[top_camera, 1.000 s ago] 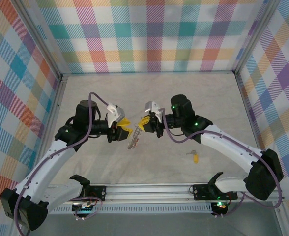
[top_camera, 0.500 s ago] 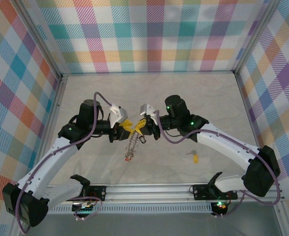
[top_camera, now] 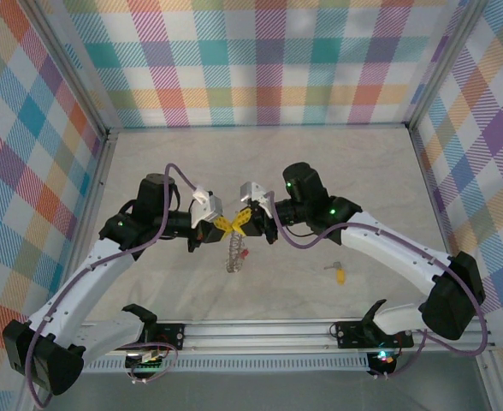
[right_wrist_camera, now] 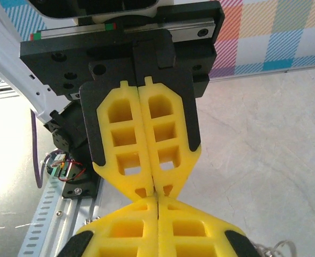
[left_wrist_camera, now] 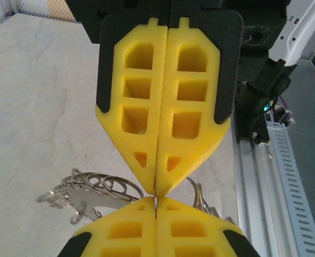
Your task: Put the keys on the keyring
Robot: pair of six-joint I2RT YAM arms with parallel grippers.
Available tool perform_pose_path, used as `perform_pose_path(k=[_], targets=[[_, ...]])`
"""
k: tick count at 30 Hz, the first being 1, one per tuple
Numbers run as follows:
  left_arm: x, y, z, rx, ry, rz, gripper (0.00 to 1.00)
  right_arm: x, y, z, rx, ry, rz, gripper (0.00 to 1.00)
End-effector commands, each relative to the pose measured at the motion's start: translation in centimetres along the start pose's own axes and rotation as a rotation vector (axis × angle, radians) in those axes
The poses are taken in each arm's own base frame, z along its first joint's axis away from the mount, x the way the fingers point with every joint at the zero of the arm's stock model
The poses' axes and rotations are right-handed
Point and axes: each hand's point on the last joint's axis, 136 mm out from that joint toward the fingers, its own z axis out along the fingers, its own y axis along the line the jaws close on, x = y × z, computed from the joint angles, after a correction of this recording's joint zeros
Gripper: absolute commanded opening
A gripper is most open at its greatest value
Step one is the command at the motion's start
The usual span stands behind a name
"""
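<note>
Your left pincer has closed since half a second ago and your two pincers now meet tip to tip at the centre of the top view. The keyring (top_camera: pixel 233 253) hangs just below them, above the worktop (top_camera: pixel 320 171). The left pincer (top_camera: pixel 222 224) is clenched, apparently on its wire. The right pincer (top_camera: pixel 242 220) is clenched too; on what, I cannot tell. A yellow-tagged key (top_camera: pixel 338 274) lies lower right, well apart.

Left end effector (top_camera: pixel 224 224), right end effector (top_camera: pixel 239 220), clamped tip-to-tip

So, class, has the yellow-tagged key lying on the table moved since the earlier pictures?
No. The yellow-tagged key stays put, same gap from the front rail.
</note>
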Motion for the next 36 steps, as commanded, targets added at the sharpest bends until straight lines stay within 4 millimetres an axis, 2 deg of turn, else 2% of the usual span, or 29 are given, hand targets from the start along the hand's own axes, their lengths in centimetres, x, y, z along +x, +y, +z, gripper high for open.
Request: perform_pose_path(k=[1, 3, 7, 11, 14, 21, 26, 30, 36], targets=[[-1.7, -1.2, -0.7, 0.023, -0.045, 0.081, 0.00, -2.0, 1.9, -0.6, -0.064, -0.025, -0.094, 0.16], [-1.9, -1.3, -0.9, 0.014, -0.058, 0.096, 0.00, -1.6, 2.1, -1.2, -0.040, -0.008, -0.128, 0.20], [-2.3, -1.8, -1.2, 0.026, -0.087, 0.124, 0.00, -1.2, 2.8, -2.5, 0.001, -0.007, -0.182, 0.21], [-3.6, -2.7, -1.6, 0.055, -0.155, 0.152, 0.00, -0.6, 3.3, -3.3, 0.023, -0.001, -0.189, 0.21], [-4.3, -2.8, -1.8, 0.057, -0.188, 0.149, 0.00, -0.5, 3.3, -3.6, 0.056, -0.021, -0.190, 0.18], [-4.8, -3.2, -1.9, 0.080, -0.227, 0.145, 0.00, -0.4, 2.9, -2.6, 0.145, -0.034, -0.281, 0.24], [-5.5, -4.0, -2.0, 0.145, -0.259, 0.157, 0.00, -1.6, 2.6, -2.0, 0.156, -0.070, -0.304, 0.13], [-6.0, -4.0, -2.2, 0.144, -0.260, 0.171, 0.00, -2.7, 3.2, -2.1, 0.127, -0.093, -0.317, 0.13], [-6.2, -3.7, -2.0, 0.133, -0.260, 0.168, 0.00, -3.2, 3.5, -2.1, 0.124, -0.123, -0.303, 0.13]])
